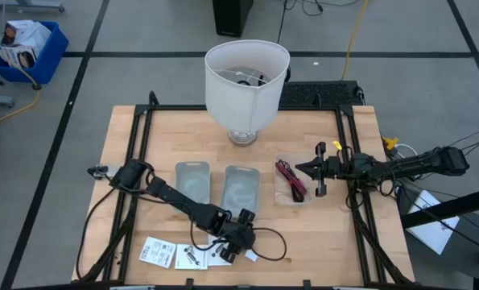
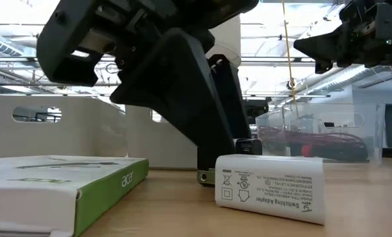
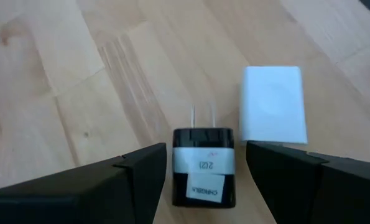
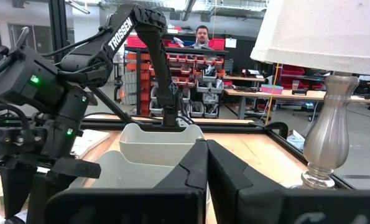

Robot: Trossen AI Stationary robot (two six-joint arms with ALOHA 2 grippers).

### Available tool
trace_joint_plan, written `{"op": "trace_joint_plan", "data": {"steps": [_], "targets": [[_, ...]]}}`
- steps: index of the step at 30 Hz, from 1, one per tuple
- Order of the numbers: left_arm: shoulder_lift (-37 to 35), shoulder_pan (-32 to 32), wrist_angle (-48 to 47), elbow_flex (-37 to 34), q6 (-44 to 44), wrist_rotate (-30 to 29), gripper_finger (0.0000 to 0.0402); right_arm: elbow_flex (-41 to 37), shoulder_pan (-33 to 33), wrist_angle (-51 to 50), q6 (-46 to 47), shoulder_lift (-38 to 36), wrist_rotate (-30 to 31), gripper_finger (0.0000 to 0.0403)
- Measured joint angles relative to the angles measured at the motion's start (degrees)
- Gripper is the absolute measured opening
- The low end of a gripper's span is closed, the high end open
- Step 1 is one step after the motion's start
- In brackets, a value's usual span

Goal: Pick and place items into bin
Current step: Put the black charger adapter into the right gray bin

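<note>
My left gripper [image 1: 237,240] is open near the table's front edge. In the left wrist view [image 3: 204,155] its two fingers stand on either side of a small black plug adapter [image 3: 204,174] with a white label and two prongs. A narrow gap shows on each side. The adapter lies flat on the wood. A white adapter block [image 3: 273,104] lies just beyond it and also shows in the low view [image 2: 269,187]. Small white packets [image 1: 157,251] lie at the front left. My right gripper [image 1: 301,167] is shut and empty, held above a clear bin [image 1: 294,181] holding black and dark red cables.
Two grey bins [image 1: 192,181] [image 1: 241,187] stand mid-table. A lamp with a big white shade [image 1: 247,80] stands at the far edge. A white and green box [image 2: 57,191] lies near the front edge. A black frame [image 1: 134,145] borders the table. A person [image 4: 201,36] is in the room behind.
</note>
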Motion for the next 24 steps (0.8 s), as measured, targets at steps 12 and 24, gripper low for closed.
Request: {"op": "trace_joint_plan", "data": {"steps": [12,24], "targets": [[0.00,0.09,-0.42,0.00,0.34,1.24,0.0139,0.00,0.01,0.00,-0.02,0.01,0.00,0.0000],[-3.19,-1.62,-8.42,7.91,6.20,-3.93,0.0139,0.00,0.02,-0.09,-0.02,0.07,-0.02,0.0000]]}}
